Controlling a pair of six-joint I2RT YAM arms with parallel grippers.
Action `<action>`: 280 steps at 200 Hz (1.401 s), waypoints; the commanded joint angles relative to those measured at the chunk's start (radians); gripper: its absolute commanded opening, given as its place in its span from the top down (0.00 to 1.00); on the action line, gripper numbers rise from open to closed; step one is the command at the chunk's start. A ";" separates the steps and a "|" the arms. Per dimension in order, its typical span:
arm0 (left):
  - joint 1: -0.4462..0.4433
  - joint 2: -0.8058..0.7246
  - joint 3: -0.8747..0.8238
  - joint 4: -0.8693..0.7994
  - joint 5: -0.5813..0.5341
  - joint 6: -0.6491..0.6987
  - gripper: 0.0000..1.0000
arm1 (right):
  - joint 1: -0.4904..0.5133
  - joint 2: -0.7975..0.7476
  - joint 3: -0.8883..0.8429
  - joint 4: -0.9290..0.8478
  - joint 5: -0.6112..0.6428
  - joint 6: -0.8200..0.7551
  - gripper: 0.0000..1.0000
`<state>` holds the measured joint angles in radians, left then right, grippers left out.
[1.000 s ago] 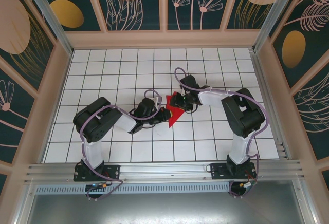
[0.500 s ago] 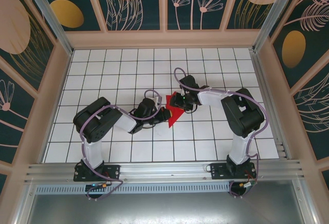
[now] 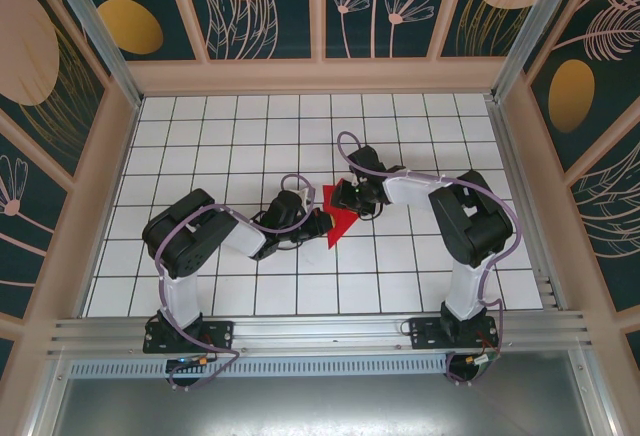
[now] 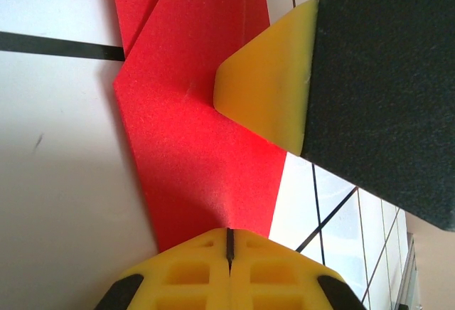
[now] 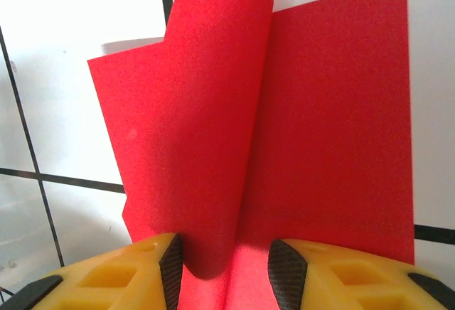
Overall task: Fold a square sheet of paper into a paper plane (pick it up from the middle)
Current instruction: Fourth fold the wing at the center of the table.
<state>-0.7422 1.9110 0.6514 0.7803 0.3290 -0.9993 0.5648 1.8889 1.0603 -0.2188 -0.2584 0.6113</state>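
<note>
Cam setup: one overhead, two wrist close-ups.
Top external is looking steeply down from high behind the near edge, taking in the whole table (image 3: 390, 286); both wrist cams are looking down at it from very close, facing in from opposite sides, and all three are sharing the red paper (image 5: 334, 111) mid-table.

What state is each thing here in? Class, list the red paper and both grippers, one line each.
red paper sheet: partly folded, one flap curled upward, the rest lying flat on the tiled table.
left gripper: shut, apparently pinching the paper's edge.
right gripper: open, its fingers on either side of the raised flap.
</note>
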 commanded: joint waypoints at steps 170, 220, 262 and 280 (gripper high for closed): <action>0.002 0.014 0.027 -0.238 -0.084 0.043 1.00 | 0.016 0.214 -0.074 -0.123 0.150 0.002 0.58; 0.002 0.004 0.030 -0.312 -0.114 0.061 1.00 | 0.014 0.205 -0.067 -0.129 0.146 0.004 0.58; 0.002 -0.035 0.031 -0.283 -0.101 0.066 1.00 | 0.014 0.221 -0.073 -0.123 0.150 0.002 0.58; 0.002 -0.052 0.039 -0.272 -0.092 0.067 1.00 | 0.015 0.228 -0.074 -0.122 0.155 0.001 0.58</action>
<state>-0.7490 1.8763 0.6998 0.6170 0.2871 -0.9665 0.5724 1.8996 1.0794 -0.2436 -0.2359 0.6117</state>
